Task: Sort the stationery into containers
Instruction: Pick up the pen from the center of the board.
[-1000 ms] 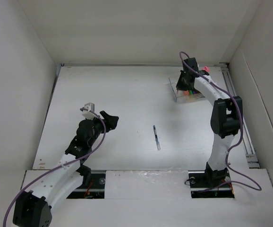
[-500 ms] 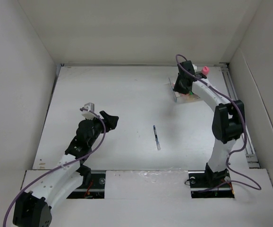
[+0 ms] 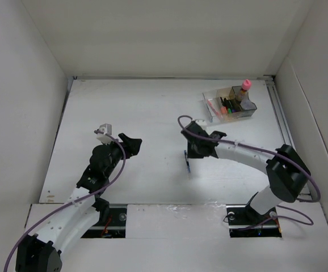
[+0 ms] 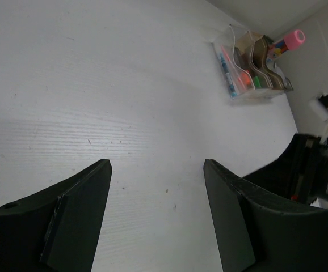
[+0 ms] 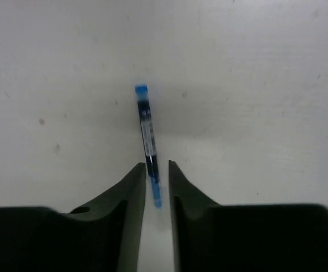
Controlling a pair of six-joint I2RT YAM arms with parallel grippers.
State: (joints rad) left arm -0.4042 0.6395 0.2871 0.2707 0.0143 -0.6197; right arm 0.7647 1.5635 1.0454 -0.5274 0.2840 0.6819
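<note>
Shows white table (image 3: 152, 113), part-filled organiser (image 3: 210, 109) at far right. Has left gripper (image 4: 157, 164) spread wide above tabletop, right gripper (image 5: 157, 165) narrowly apart, moving in above blue pen (image 5: 147, 127) lying flat mid-table.

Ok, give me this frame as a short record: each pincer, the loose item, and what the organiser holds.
left pincer: open, empty, above bare table
right pincer: slightly open, empty, above the blue pen
blue pen: lying flat, mid-table
organiser: far right corner; holds the pink-capped bottle and colour-tipped highlighters
left to sort: the blue pen, as far as visible
</note>
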